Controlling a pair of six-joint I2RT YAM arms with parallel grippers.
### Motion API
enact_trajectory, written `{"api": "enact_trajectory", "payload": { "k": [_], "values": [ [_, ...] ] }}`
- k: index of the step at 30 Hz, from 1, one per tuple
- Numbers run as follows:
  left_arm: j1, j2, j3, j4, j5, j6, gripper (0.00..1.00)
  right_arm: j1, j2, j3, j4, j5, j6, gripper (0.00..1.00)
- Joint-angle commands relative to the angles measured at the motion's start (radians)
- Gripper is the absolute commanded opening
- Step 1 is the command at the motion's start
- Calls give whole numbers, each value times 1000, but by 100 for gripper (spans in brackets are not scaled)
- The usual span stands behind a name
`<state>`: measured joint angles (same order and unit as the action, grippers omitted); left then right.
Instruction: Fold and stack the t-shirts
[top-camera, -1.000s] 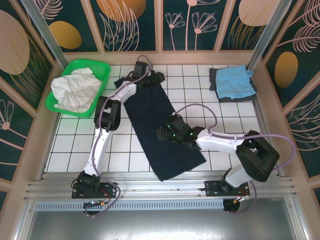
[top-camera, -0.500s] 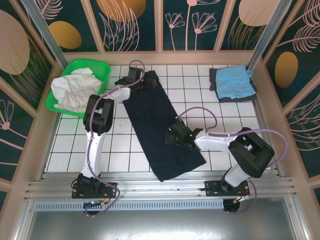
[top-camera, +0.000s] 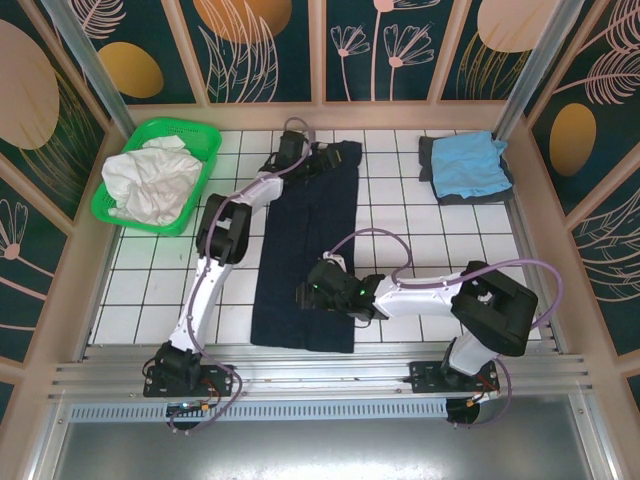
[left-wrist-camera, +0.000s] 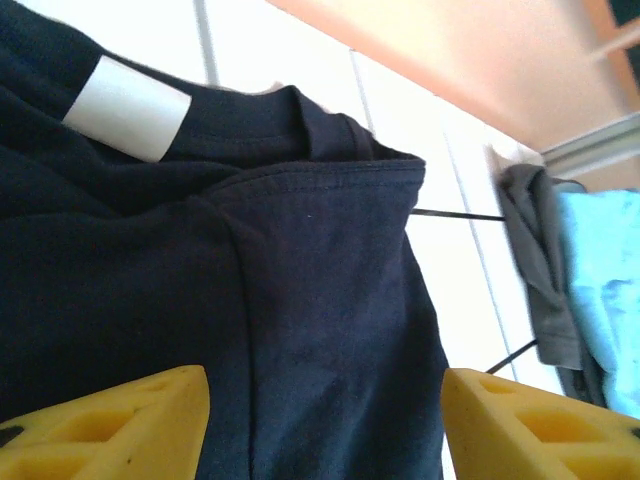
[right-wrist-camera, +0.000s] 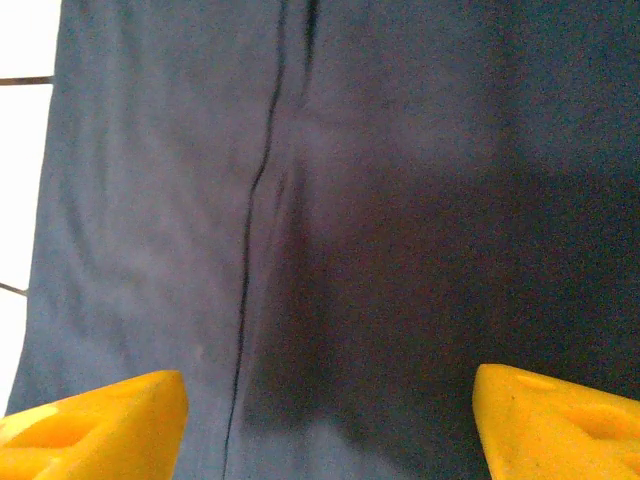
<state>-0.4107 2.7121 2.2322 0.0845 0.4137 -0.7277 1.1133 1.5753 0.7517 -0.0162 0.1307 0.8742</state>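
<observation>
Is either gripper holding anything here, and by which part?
Nothing is pinched. Both the left gripper and right gripper stand open over the large dark navy cloth t-shirt, left near its collar, right mid-body.

White arm links (top-camera: 200, 292), black joints (top-camera: 224, 234); lilac cables (top-camera: 385, 233); yellow fingertips (left-wrist-camera: 110, 420); green lights (top-camera: 322, 288) at right wrist.

Spread tee (top-camera: 305, 235) centre — basket (top-camera: 175, 124) far L, tee pile (top-camera: 465, 165) far R.
</observation>
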Motion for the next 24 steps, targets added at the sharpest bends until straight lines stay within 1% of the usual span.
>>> {"api": "enact_trajectory", "payload": {
  "k": [1, 4, 9, 11, 12, 13, 14, 15, 17, 19, 22, 24],
  "values": [
    [-16, 42, 58, -109, 54, -6, 65, -10, -67, 12, -103, 51, -6, 76],
    [-14, -78, 0, -148, -15, 58, 71, -43, -135, -35, -127, 47, -25, 77],
    [1, -378, -270, -132, -142, 144, 81, -60, -265, -116, -173, 50, -39, 77],
    [8, -491, -381, -133, -192, 178, 85, -84, -301, -168, -139, 25, -47, 76],
    [13, -552, -441, -138, -220, 190, 86, -102, -308, -189, -109, 7, -55, 74],
    [15, -599, -492, -143, -239, 202, 89, -122, -305, -205, -71, -16, -74, 71],
    [19, -662, -554, -143, -260, 214, 94, -148, -292, -215, -37, -42, -93, 68],
    [19, -722, -623, -144, -286, 221, 98, -176, -271, -214, -17, -63, -110, 62],
    [21, -835, -756, -137, -315, 234, 99, -215, -222, -196, -20, -65, -142, 53],
    [21, -953, -904, -125, -344, 235, 99, -241, -169, -172, -54, -47, -161, 47],
    [21, -1135, -1128, -128, -391, 191, 99, -275, -101, -142, -107, -25, -189, 43],
    [18, -1257, -1315, -114, -379, 135, 98, -303, -64, -116, -155, -5, -206, 41]
  ]
}}
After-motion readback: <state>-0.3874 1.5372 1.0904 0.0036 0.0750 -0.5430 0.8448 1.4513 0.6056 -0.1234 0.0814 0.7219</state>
